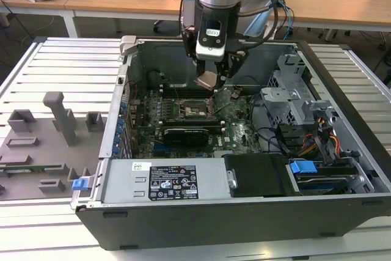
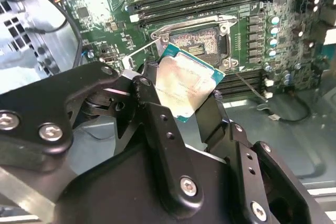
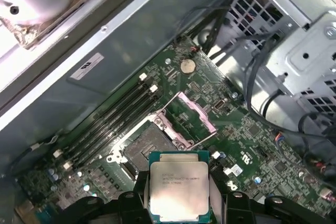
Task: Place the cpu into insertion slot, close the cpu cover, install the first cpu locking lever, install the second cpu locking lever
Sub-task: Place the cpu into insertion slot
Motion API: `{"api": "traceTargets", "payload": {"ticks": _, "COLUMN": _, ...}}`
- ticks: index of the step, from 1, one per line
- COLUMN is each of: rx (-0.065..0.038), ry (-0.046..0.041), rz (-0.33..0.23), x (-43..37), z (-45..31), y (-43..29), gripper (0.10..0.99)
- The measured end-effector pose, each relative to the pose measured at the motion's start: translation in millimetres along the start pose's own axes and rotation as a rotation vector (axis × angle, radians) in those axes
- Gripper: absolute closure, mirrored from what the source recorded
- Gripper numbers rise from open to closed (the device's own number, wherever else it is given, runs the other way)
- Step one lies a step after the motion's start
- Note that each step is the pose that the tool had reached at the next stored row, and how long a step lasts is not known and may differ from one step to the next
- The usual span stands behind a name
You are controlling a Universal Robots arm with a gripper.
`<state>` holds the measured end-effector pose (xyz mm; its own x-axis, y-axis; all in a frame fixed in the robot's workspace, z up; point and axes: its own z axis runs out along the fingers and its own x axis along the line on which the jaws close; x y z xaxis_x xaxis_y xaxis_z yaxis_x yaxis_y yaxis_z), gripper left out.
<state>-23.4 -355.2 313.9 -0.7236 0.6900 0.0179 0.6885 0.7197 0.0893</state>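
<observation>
My gripper (image 1: 211, 76) hangs inside the open computer case, shut on the cpu (image 1: 205, 82), which it holds tilted a short way above the motherboard. In both wrist views the black fingers (image 2: 152, 111) clamp two opposite edges of the cpu (image 2: 184, 85) (image 3: 178, 187); its silver face shows in the first wrist view. The insertion slot (image 3: 147, 148) (image 2: 197, 43) (image 1: 194, 110) lies bare just below the chip, pin field exposed. The cpu cover (image 3: 195, 118) is swung open and stands up beside the slot. Thin wire levers (image 2: 247, 85) stick out next to the slot.
Memory slots (image 3: 105, 124) run along both sides of the socket. A long black expansion card (image 1: 189, 131) lies in front of it. A metal drive cage with cables (image 1: 293, 96) fills the case on the exterior view's right. Grey fixtures (image 1: 55, 114) stand on the table outside.
</observation>
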Motion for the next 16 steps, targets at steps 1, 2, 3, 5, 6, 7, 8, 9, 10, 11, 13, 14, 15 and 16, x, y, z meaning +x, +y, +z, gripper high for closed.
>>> {"api": "traceTargets", "payload": {"ticks": 1, "rx": 0.0, "ry": -0.0011, "rz": 0.013, "x": 0.0, "z": 0.4, "y": 0.0, "gripper": 0.545}}
{"api": "traceTargets", "payload": {"ticks": 2, "rx": -0.001, "ry": -0.0034, "rz": 0.038, "x": 0.0, "z": 1.2, "y": -0.1, "gripper": 0.545}}
{"api": "traceTargets", "payload": {"ticks": 3, "rx": -0.001, "ry": -0.0046, "rz": 0.052, "x": 0.0, "z": 1.6, "y": -0.2, "gripper": 0.545}}
{"api": "traceTargets", "payload": {"ticks": 5, "rx": -0.001, "ry": -0.0076, "rz": 0.085, "x": -0.1, "z": 3.0, "y": -0.3, "gripper": 0.545}}
{"api": "traceTargets", "payload": {"ticks": 6, "rx": -0.002, "ry": -0.0103, "rz": 0.116, "x": -0.1, "z": 4.7, "y": -0.4, "gripper": 0.545}}
{"api": "traceTargets", "payload": {"ticks": 7, "rx": -0.002, "ry": -0.0117, "rz": 0.13, "x": -0.1, "z": 6.1, "y": -0.6, "gripper": 0.545}}
{"api": "traceTargets", "payload": {"ticks": 8, "rx": -0.002, "ry": -0.0123, "rz": 0.138, "x": -0.1, "z": 7.2, "y": -0.7, "gripper": 0.545}}
{"api": "traceTargets", "payload": {"ticks": 9, "rx": -0.002, "ry": -0.0129, "rz": 0.145, "x": -0.2, "z": 9.1, "y": -0.8, "gripper": 0.545}}
{"api": "traceTargets", "payload": {"ticks": 10, "rx": -0.003, "ry": -0.0131, "rz": 0.146, "x": -0.2, "z": 11.2, "y": -1.0, "gripper": 0.545}}
{"api": "traceTargets", "payload": {"ticks": 11, "rx": -0.003, "ry": -0.0139, "rz": 0.155, "x": -0.2, "z": 12.4, "y": -1.1, "gripper": 0.545}}
{"api": "traceTargets", "payload": {"ticks": 13, "rx": -0.003, "ry": -0.0164, "rz": 0.184, "x": -0.2, "z": 15.2, "y": -1.4, "gripper": 0.545}}
{"api": "traceTargets", "payload": {"ticks": 14, "rx": -0.004, "ry": -0.0183, "rz": 0.204, "x": -0.3, "z": 17.5, "y": -1.6, "gripper": 0.545}}
{"api": "traceTargets", "payload": {"ticks": 15, "rx": -0.004, "ry": -0.0197, "rz": 0.221, "x": -0.3, "z": 19.2, "y": -1.7, "gripper": 0.545}}
{"api": "traceTargets", "payload": {"ticks": 16, "rx": -0.004, "ry": -0.0222, "rz": 0.249, "x": -0.4, "z": 22.1, "y": -2.0, "gripper": 0.545}}
